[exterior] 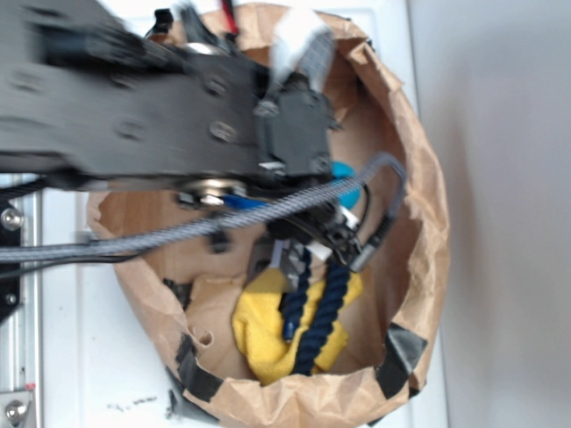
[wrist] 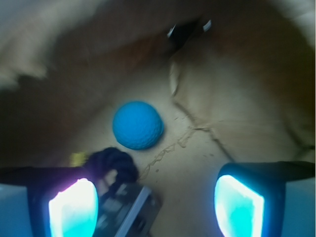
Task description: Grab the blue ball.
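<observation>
Exterior view: the arm (exterior: pixel 134 98) reaches over a brown paper bag (exterior: pixel 419 178) with rolled-down walls, standing on a white surface (exterior: pixel 80 357). Most of the bag floor is hidden under the arm and its braided cable (exterior: pixel 268 209).

The blue ball (wrist: pixel 138 125) lies on the bag floor, free, touching nothing that can be made out. In the exterior view only a sliver of it (exterior: pixel 346 183) shows beside the wrist, toward the bag's right wall.

The gripper (wrist: pixel 155 207) is spread wide: the wrist view shows two pads (wrist: pixel 71 210) well apart at the bottom corners, nothing between them. The ball sits ahead of the pads, closer to the left-hand one in that view, not yet inside the gap.

Other contents: a dark navy rope (exterior: pixel 326 308) draped over a yellow cloth (exterior: pixel 259 330) near the bag's lower rim; a rope loop (wrist: pixel 113 165) and a grey metal object (wrist: pixel 131 212) lie just beside the left-hand pad.

Status, as judged: approach partly done, gripper inside the bag, ball untouched. Left to do: centre on the ball, descend, close, lift. Risk: the rope loop catching that pad.
</observation>
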`<state>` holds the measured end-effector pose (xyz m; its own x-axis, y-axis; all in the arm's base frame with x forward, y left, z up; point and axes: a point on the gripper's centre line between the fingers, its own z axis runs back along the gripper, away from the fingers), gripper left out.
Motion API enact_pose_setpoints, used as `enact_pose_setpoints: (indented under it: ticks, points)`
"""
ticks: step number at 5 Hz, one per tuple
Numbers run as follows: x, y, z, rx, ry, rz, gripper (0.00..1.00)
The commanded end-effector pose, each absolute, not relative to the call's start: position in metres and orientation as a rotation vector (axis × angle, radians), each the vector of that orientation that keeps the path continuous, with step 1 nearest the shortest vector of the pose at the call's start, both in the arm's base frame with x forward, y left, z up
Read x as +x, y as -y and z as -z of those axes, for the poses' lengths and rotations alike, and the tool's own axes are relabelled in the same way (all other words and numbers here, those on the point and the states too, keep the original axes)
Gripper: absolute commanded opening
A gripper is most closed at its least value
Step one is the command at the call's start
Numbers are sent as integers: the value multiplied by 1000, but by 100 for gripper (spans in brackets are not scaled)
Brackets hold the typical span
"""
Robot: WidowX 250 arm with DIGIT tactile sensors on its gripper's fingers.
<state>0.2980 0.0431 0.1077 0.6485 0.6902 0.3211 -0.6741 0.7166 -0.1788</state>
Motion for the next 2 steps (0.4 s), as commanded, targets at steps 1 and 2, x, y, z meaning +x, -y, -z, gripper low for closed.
enact_pose_setpoints:
  ticks: [1,2]
  points:
    - [318,-78,-96,-22,482,-637,100]
    - [329,-87,-89,25,504,-654,100]
